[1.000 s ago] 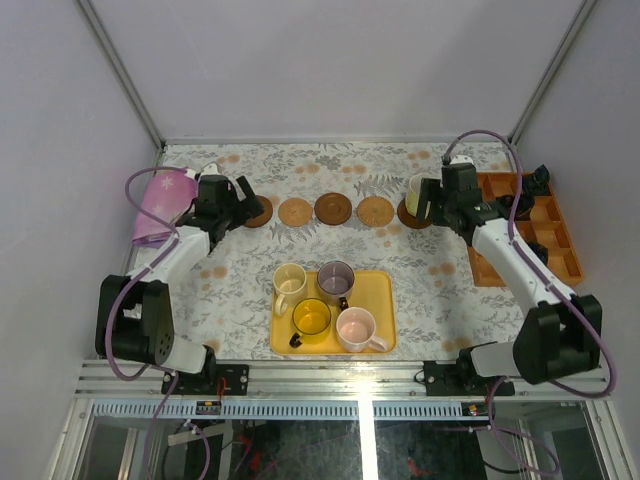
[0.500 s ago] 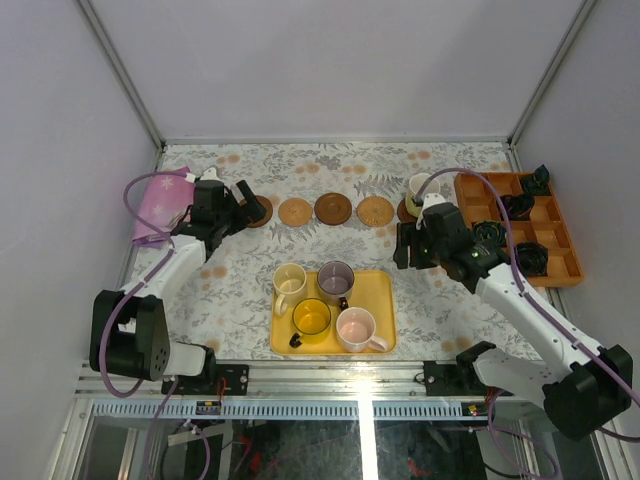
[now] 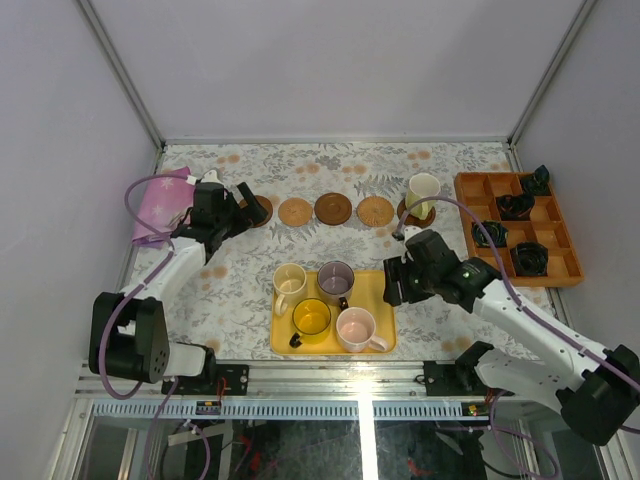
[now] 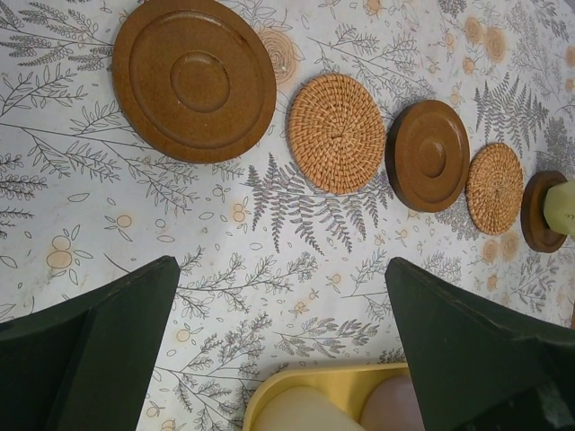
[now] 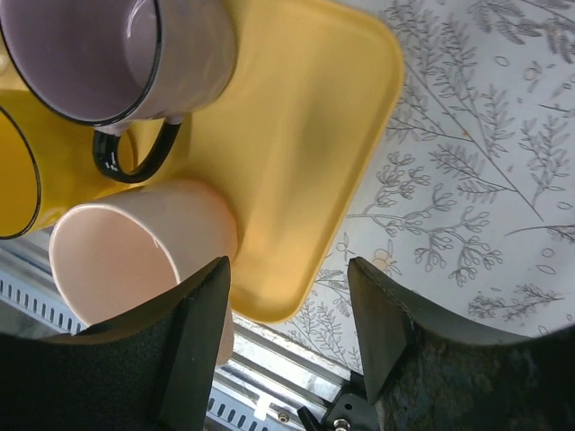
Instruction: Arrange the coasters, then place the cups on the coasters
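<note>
Hovering right hand (image 5: 287,265) over the 4 o'clock corner of the yellow tray (image 5: 305,135); fingers apart, nothing between them. Left hand (image 4: 280,269) is spread wide and empty, near the 9 o'clock end of the coaster row (image 3: 333,208).

All five coasters sit in a line at the 12 o'clock side of the counter (image 3: 450,270). Pale cup (image 3: 423,192) is already on the 3 o'clock end coaster (image 4: 536,215).

Four cups left on the tray, packed close: pink cup (image 5: 135,251), grey-purple cup (image 5: 117,54), yellow cup (image 5: 13,171), cream cup (image 3: 289,280). Pink is nearest the right hand.

Cups look rigid, light and glazed, so probably slick. I'd pinch the wall at the rim, one finger inside and one outside, on the side clear of its neighbours. Lift straight up so the others don't get knocked.
</note>
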`<state>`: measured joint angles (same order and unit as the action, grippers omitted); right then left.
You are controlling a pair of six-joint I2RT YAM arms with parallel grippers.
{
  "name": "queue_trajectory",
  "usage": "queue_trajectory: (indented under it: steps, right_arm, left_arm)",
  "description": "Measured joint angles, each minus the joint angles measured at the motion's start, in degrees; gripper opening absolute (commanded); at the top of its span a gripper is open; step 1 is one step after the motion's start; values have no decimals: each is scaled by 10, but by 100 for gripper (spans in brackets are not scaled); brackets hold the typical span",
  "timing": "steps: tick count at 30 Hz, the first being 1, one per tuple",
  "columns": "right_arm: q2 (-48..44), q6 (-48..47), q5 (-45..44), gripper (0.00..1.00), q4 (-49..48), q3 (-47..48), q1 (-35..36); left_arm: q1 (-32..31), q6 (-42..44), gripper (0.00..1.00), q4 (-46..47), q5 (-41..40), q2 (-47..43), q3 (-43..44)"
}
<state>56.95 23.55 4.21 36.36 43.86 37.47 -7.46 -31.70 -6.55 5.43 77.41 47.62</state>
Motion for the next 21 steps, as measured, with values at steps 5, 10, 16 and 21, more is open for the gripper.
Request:
queue_trajectory:
  steps: [5,10,16,21]
  right_arm:
    - [42,8,2,71,-21,7,37]
    - [103,9,2,86,-63,37,69]
    - [148,2,10,87,-114,78,85]
    - [191,-11,15,85,-136,102,102]
  left_arm:
    - [-3,0,99,-1,-3,-1,0]
    - [-3,0,99,-4,-5,-1,0]
    - [-4,1,99,-7,-7,-1,0]
    - [-4,1,99,-8,-10,-2,0]
